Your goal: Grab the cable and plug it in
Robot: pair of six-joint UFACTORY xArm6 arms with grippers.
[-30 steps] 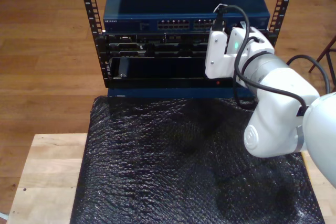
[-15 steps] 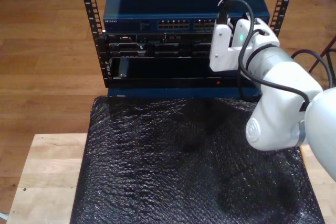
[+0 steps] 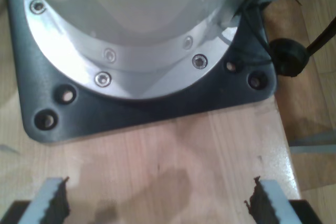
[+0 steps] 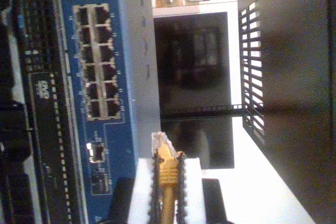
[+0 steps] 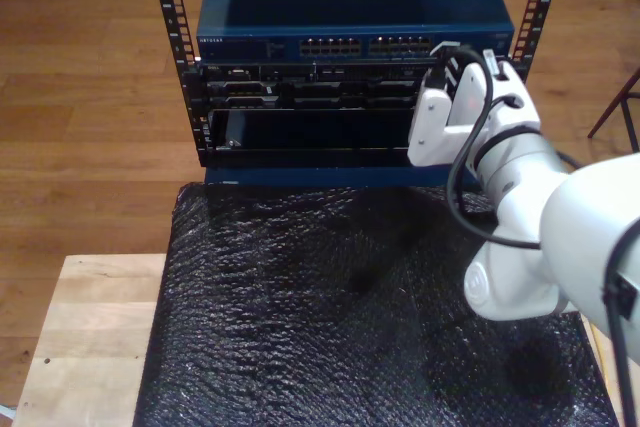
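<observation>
- Between my second gripper's (image 4: 167, 182) jaws, pinched: cable (image 4: 167, 169), long axis along the jaws, clear plug (image 4: 159, 141) pointing outward, just beside the blue switch (image 4: 97, 77) ports.
- My first gripper (image 3: 157, 203): jaws spread, holding nothing, above tabletop (image 3: 173, 156).

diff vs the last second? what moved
The arm at the exterior view's right swung its white wrist housing toward that view's right and lower, rolling. My second claw holds the cable near the blue switch. Switch, rack and black mat stayed put.
</observation>
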